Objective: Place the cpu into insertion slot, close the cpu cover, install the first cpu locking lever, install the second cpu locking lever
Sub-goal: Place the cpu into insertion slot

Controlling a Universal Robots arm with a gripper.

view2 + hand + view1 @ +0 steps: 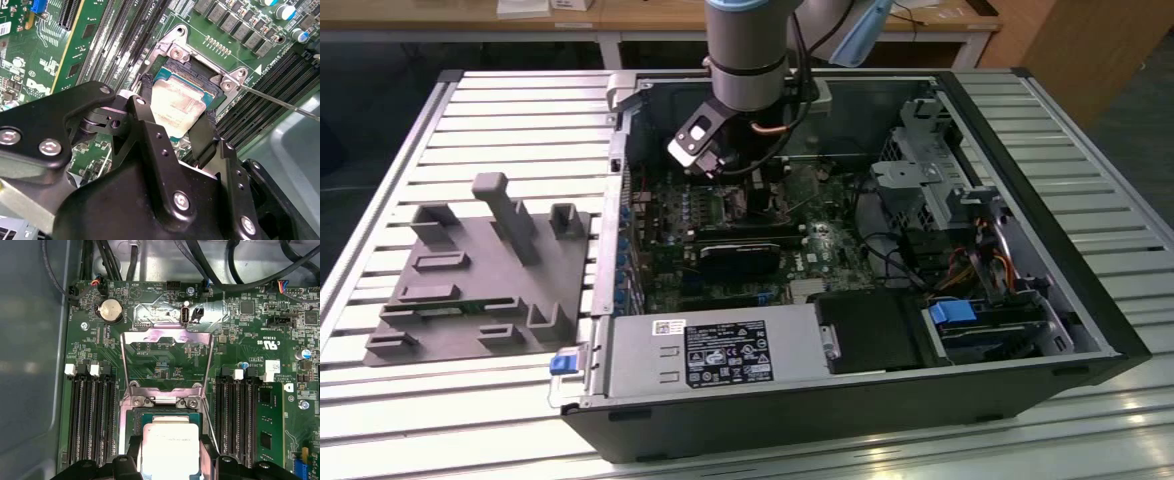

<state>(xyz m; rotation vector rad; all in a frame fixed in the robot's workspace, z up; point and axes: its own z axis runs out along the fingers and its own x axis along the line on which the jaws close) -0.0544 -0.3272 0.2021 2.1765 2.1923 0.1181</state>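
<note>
My claw [176,117] is closed narrow on the cpu [176,102], with fingers [202,137] against two opposite edges. The cpu is over the slot [170,416]; I cannot tell if it is seated. Just beyond, the cover [167,335] stands tipped open above the board [150,310], inside the case [854,410].

a computer case [1110,330] lies on the bench [400,400], with a fixture plate [467,290] beside it on the exterior view's left. inside, the power supply [707,350] sits along the near wall. the cpu [175,100] sits over the insertion slot [199,75], between the fingers [205,135] of the hand [177,110]. the cpu cover [167,335] stands raised from one edge of the slot, with memory slots [90,425] on either side.
</note>
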